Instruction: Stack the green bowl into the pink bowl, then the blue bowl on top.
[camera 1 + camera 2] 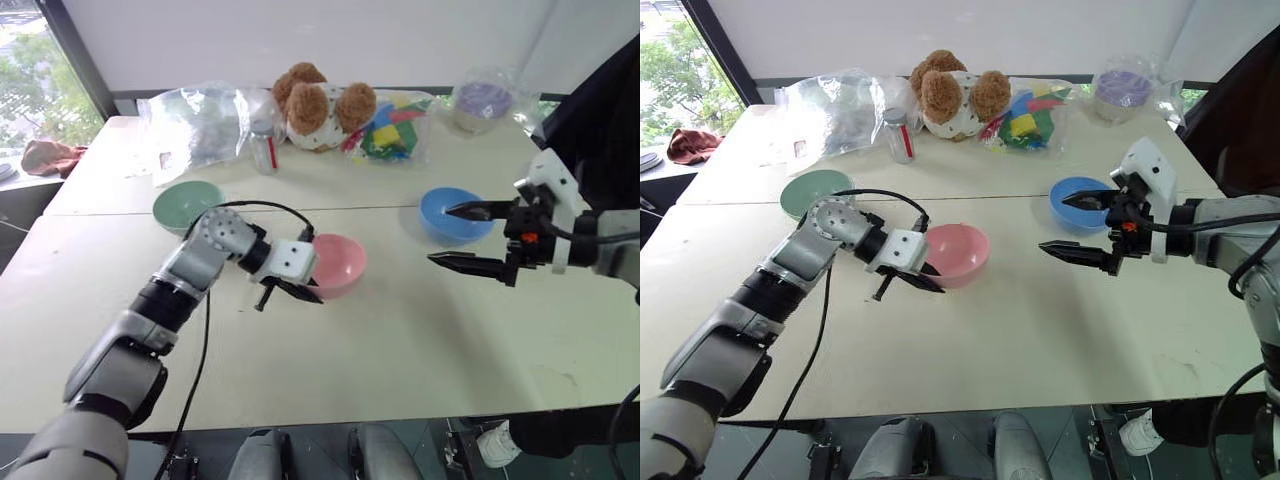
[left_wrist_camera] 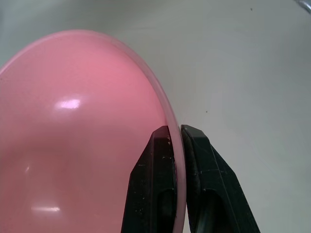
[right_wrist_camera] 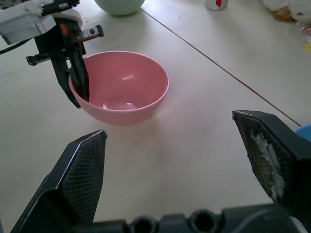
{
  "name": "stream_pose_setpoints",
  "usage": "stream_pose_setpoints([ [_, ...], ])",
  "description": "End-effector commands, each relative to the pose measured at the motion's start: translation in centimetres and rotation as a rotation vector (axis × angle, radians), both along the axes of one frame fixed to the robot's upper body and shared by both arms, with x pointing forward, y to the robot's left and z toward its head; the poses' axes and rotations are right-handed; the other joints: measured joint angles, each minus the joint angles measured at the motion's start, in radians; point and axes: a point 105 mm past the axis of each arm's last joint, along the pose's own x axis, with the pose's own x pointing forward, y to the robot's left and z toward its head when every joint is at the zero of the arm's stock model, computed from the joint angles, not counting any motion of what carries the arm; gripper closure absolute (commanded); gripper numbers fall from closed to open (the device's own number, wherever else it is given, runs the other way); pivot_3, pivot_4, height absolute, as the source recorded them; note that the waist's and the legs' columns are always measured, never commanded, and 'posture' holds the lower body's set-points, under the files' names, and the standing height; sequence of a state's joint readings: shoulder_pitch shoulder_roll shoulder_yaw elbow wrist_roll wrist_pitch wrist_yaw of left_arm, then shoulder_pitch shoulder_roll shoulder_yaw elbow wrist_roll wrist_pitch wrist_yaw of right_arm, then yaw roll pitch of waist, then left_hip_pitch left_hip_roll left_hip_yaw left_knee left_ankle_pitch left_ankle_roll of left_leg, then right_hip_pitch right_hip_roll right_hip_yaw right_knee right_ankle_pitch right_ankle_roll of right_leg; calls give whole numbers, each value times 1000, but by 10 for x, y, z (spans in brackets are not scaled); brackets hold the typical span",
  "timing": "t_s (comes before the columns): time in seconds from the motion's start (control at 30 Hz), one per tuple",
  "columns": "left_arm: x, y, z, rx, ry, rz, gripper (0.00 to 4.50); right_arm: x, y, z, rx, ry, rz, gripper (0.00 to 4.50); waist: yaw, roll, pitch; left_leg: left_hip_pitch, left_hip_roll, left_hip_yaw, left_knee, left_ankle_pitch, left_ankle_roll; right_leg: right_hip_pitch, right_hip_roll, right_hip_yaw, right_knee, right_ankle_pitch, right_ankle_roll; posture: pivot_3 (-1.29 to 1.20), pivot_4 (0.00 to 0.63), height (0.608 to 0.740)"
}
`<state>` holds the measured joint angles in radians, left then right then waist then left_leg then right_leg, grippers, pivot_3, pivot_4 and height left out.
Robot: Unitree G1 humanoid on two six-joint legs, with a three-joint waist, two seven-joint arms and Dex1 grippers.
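Left tool (image 1: pixel 290 291) pinching pink bowl (image 1: pixel 338 262) rim mid-worktop; right tool (image 1: pixel 467 237) agape near blue bowl (image 1: pixel 452 213).

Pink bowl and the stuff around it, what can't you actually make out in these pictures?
- Pink bowl: the left wrist view's edges cut off most of it, and the left end effector's fingers, clamped on its rim, hide part of the wall.
- Blue bowl: the right end effector covers part of its right side in the head views.
- Green bowl: cut off by the right wrist view's edge.
- Clear bag of colourful pieces: contents too small to identify.
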<state>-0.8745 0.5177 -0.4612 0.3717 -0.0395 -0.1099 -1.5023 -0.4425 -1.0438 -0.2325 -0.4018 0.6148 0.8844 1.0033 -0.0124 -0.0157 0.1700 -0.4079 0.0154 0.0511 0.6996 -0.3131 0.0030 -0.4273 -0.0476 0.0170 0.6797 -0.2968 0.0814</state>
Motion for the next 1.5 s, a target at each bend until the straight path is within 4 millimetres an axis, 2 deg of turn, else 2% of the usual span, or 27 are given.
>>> stream_pose_setpoints([
  [0.03, 6, -3, 4, 43, -90, -33, 3687, -6, 0, 14, -4, -63, -8, 0, 1, 0, 0, 0, 0, 0, 0, 0, 0, 0, 0, 0, 0, 0, 0, 0, 150, 740],
  [0.07, 5, -3, 3, 50, -95, -42, 3377, -6, 0, 14, -2, -62, -8, 0, 1, 0, 0, 0, 0, 0, 0, 0, 0, 0, 0, 0, 0, 0, 0, 0, 150, 740],
  [0.27, -4, -5, 23, -2, -121, -68, 253, -4, 2, 13, 5, -58, -3, 0, 2, 0, 0, 0, 0, 0, 0, 0, 0, 0, 0, 0, 0, 0, 0, 0, 150, 740],
  [0.3, -4, -6, 28, -21, -125, -63, 114, -3, 3, 13, 7, -57, 1, 0, 1, 0, 0, 0, 0, 0, 0, 0, 0, 0, -1, 0, 0, 0, 0, 0, 150, 740],
  [0.43, -4, 0, 69, -154, -132, 18, 114, 1, 8, 13, 16, -51, 26, 0, -2, 0, 0, 0, 0, 0, 0, 0, 0, 0, -1, 0, 0, 0, 0, 0, 150, 740],
  [0.57, 1, 23, 106, -262, -133, 165, 114, 2, 14, 11, 30, -35, 66, 0, -2, 0, 0, 0, 1, -1, 0, 0, 0, 0, -1, 0, 0, 0, 0, 0, 150, 740],
  [0.6, 5, 33, 113, -269, -149, 213, 114, 1, 17, 12, 42, -32, 82, 0, -3, 0, 0, 0, 1, -1, 0, 0, 0, 0, -1, 0, 0, 0, 0, 0, 150, 740],
  [0.67, 20, 69, 127, -271, -219, 380, 114, -2, 28, 16, 97, -21, 137, 0, -6, 0, 0, 0, 1, -1, 0, 0, 0, 0, -1, 0, 0, 0, 0, 0, 150, 740],
  [0.73, 33, 104, 131, -248, -284, 531, 114, -5, 38, 21, 144, -16, 193, 0, -8, 0, 0, 1, 1, -1, 0, 0, 0, 0, 0, 0, 1, 0, 0, 0, 150, 740],
  [0.77, 38, 116, 130, -233, -309, 584, 114, -6, 41, 22, 161, -13, 208, 0, -8, 0, 0, 1, 1, -1, 0, 0, 0, 0, 0, 0, 1, 0, 0, 0, 150, 740],
  [0.8, 48, 138, 125, -199, -345, 683, 114, -5, 45, 23, 173, -10, 232, 0, 0, 0, 0, 1, 1, -1, 0, 0, 0, 0, 0, 0, 1, 0, 0, 0, 150, 740],
  [0.87, 58, 168, 115, -146, -377, 801, 114, -4, 51, 23, 178, -6, 258, 0, 5, 0, 0, 0, 0, -2, 1, 0, 0, 1, -1, -1, 0, 0, 0, 0, 150, 740],
  [0.93, 64, 187, 103, -111, -376, 873, 114, -2, 53, 21, 168, -7, 265, 0, 3, 0, 0, 0, -1, -1, 1, 0, 0, 1, -1, 0, 0, 0, 0, 0, 150, 740],
  [1.07, 70, 225, 65, -2, -332, 995, 114, 0, 52, 22, 160, -14, 266, 0, 2, 0, 0, -1, -1, -2, 1, 0, 0, 0, -1, -2, 0, 0, 0, 0, 150, 740],
  [1.33, 82, 223, 38, -53, -251, 1042, 114, 0, 50, 23, 161, -23, 256, 0, 4, -1, 0, -1, -1, -1, 1, 0, 0, 0, -3, -2, 0, 0, 0, 0, 150, 740],
  [1.43, 86, 222, 33, -48, -242, 1056, 916, 0, 48, 23, 157, -25, 246, 0, 2, -1, 0, -1, -1, -1, 1, 0, 0, 0, -3, -2, 0, 0, 0, 0, 150, 740],
  [1.5, 87, 221, 30, -37, -233, 1049, 2018, -1, 47, 23, 154, -26, 240, 0, -2, -1, 0, -1, 0, -1, 0, 0, 0, -1, -3, -3, 0, 0, 0, 0, 150, 740],
])
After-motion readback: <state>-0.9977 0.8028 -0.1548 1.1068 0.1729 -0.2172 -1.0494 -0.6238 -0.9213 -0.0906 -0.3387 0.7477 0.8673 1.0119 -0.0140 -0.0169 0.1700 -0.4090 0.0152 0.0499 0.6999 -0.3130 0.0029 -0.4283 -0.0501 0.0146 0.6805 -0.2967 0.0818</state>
